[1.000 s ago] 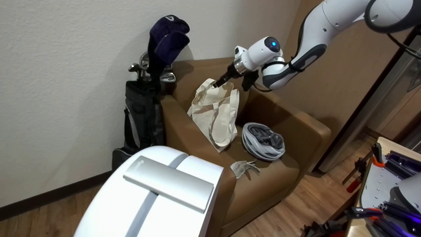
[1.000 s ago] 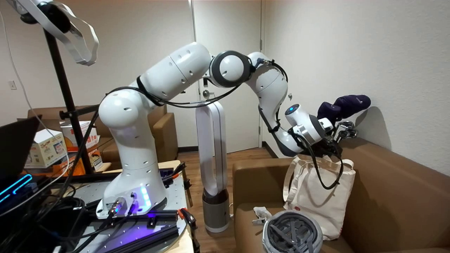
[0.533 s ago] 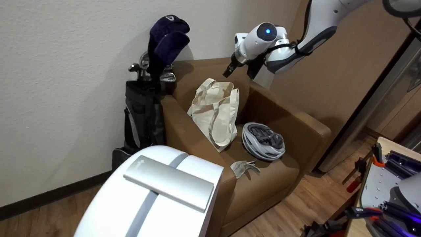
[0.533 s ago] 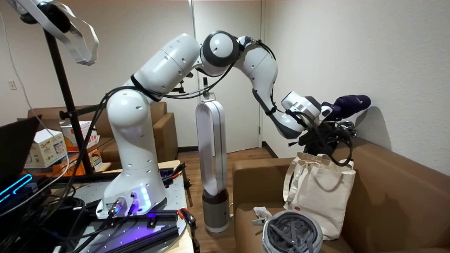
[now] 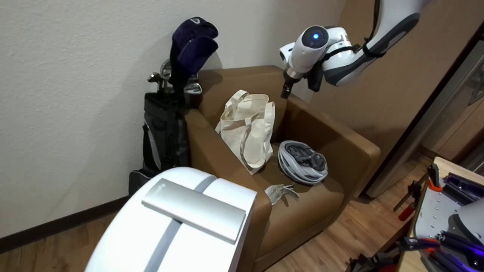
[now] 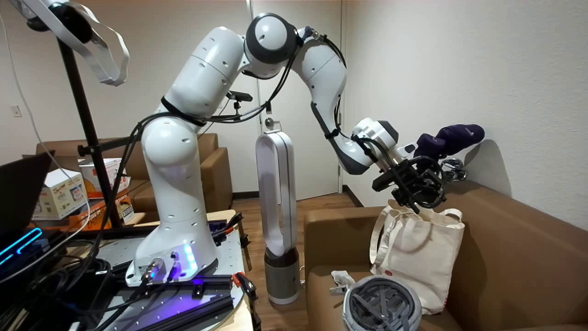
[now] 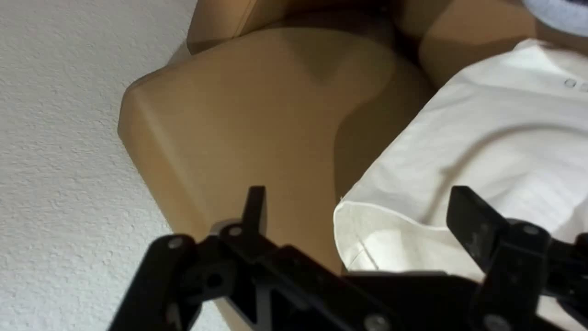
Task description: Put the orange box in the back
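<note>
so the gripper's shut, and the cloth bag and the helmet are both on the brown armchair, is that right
Not quite: the gripper is open; the wrist view shows its fingers wide apart with nothing held. The cloth bag and the helmet are both, as you say, on the brown armchair.

Down the textured pale wall (image 5: 83,87) to dark baseboard (image 5: 60,223) and wood-grain floor (image 5: 340,234), over to the brown armchair (image 5: 310,211), then on to a metal-handled white door (image 6: 317,170)!
</note>
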`<move>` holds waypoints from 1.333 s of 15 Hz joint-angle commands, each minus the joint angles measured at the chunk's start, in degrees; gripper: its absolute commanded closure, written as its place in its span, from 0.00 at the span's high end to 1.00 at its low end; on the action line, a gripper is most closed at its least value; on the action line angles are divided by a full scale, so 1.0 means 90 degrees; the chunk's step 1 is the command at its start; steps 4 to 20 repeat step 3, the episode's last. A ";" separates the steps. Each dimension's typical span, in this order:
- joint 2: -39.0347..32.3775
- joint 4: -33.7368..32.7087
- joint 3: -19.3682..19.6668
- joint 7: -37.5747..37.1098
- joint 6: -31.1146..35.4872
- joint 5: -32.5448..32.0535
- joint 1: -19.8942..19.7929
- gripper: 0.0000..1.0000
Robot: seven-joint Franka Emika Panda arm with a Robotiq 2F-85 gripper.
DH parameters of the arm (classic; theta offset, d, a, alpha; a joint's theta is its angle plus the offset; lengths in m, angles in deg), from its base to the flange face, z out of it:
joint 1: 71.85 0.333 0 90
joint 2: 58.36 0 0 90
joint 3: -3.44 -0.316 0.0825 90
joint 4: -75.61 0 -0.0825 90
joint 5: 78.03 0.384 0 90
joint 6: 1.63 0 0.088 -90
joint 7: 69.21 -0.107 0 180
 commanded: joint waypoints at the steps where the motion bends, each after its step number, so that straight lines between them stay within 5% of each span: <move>1: 0.0142 0.0225 -0.0023 0.0376 -0.0010 0.0096 -0.0029 1.00; 20: 0.0224 0.0336 -0.0025 0.0472 -0.0008 0.0127 -0.0044 1.00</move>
